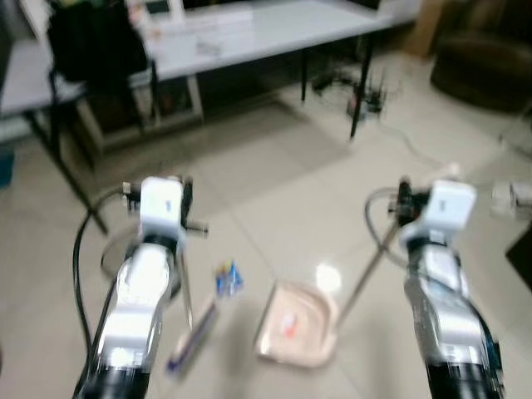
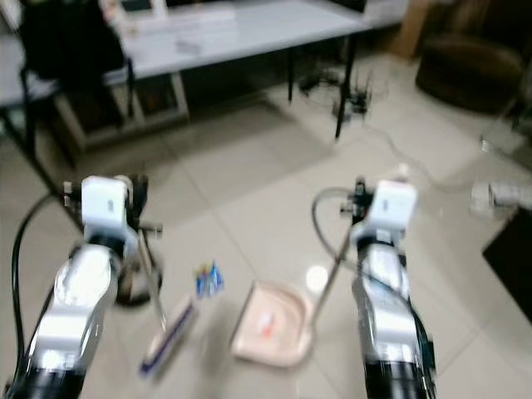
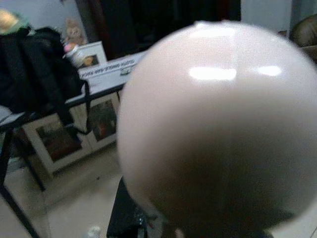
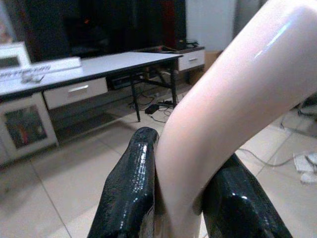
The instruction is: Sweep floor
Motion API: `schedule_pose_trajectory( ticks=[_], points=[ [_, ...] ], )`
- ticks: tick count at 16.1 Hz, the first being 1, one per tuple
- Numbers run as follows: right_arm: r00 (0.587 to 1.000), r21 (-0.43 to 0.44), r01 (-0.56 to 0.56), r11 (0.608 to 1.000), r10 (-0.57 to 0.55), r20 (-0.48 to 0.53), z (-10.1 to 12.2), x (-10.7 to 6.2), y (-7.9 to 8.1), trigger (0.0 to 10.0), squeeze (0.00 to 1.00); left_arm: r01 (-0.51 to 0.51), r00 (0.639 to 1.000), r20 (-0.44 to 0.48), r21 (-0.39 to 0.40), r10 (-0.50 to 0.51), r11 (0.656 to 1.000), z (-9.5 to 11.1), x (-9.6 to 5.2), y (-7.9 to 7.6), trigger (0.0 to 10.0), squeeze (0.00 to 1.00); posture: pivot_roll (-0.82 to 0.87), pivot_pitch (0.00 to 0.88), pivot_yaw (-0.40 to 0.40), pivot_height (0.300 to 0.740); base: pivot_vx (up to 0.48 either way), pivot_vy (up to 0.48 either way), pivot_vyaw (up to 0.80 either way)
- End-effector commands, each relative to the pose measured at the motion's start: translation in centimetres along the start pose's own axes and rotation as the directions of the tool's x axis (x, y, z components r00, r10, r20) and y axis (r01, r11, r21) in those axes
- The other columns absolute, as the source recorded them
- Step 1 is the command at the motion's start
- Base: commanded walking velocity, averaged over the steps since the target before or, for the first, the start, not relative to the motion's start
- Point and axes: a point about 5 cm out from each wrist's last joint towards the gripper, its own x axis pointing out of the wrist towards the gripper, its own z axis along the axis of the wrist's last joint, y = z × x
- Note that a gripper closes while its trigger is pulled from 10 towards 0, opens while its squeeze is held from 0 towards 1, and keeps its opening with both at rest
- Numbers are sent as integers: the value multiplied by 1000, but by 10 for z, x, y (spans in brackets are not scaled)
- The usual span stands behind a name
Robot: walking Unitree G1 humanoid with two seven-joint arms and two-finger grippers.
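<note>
Two black fingers (image 4: 131,193) of the right gripper (image 4: 176,208) clamped on the pale pink handle (image 4: 233,109) of a dustpan (image 1: 295,326), the handle wedged tight between them. Left gripper (image 1: 184,223) wrapped about the top of a broom stick (image 1: 184,278); rounded pale knob (image 3: 218,124) of that stick up against the left wrist camera, fingers hidden behind it, so how far closed cannot be told. Dustpan resting flat on the beige tiled floor (image 1: 274,191) between the two silver arms, its thin handle slanting up to the right gripper. Inside the pan, a small red-orange scrap (image 1: 290,323), blurred. Just left of the dustpan, a blue and yellow wrapper (image 1: 227,278) on the tiles, apart from the pan's rim. Further left of the dustpan, the broom head (image 1: 193,337), purple-edged, lying on the floor beyond the wrapper. Well behind the dustpan, a long grey table (image 1: 274,29) on black legs, cables (image 1: 357,91) tangled beneath its right end, a black bag (image 1: 91,41) at its left. Right of the dustpan, white litter (image 1: 511,198) by the picture's edge.
</note>
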Motion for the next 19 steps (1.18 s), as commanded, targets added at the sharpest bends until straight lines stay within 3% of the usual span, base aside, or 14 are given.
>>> schedule_pose_trajectory(
  ticks=[1,2,3,4,5,6,7,8,11,19],
  points=[
    [997,8,10,1000,-11,71,15,3,-5,7137,0,16,999,49,-9,-16,1000,10,3,-5,10000,0,5,0,38,740,442,0,0],
    [996,34,-14,999,11,87,16,2,-3,0,0,16,999,49,-17,-15,1000,10,3,-6,10000,0,6,0,37,740,446,0,0],
    [994,46,-38,998,33,101,17,1,1,0,0,18,998,52,-30,-17,999,10,2,-5,4549,0,6,0,35,740,454,0,0],
    [995,41,-36,999,32,90,16,1,2,0,0,12,999,52,-34,-10,999,9,2,-4,0,0,6,0,34,740,469,0,0],
    [996,37,-32,999,29,79,15,1,2,1373,0,11,999,53,-35,-9,999,9,2,-4,0,0,6,0,33,740,472,0,0],
    [998,35,-32,999,30,56,12,2,3,10000,0,4,999,50,-30,-2,1000,9,1,-3,0,0,6,0,33,740,469,0,0],
    [998,40,-38,998,36,51,11,3,3,10000,0,-9,999,41,-20,10,1000,8,2,-2,2980,0,7,0,32,740,458,0,0],
    [998,22,-37,999,36,53,11,3,3,10000,0,-15,999,32,-15,15,1000,7,3,-2,10000,0,6,0,34,740,292,0,0],
    [997,-98,-42,994,48,57,9,3,1,10000,0,-1,1000,31,-18,1,1000,6,3,-3,10000,0,4,0,34,740,271,0,0],
    [997,-130,-49,990,55,44,5,3,1,10000,0,16,999,40,-16,-15,1000,7,4,-6,10000,0,1,4,35,740,389,0,0]
  ],
)
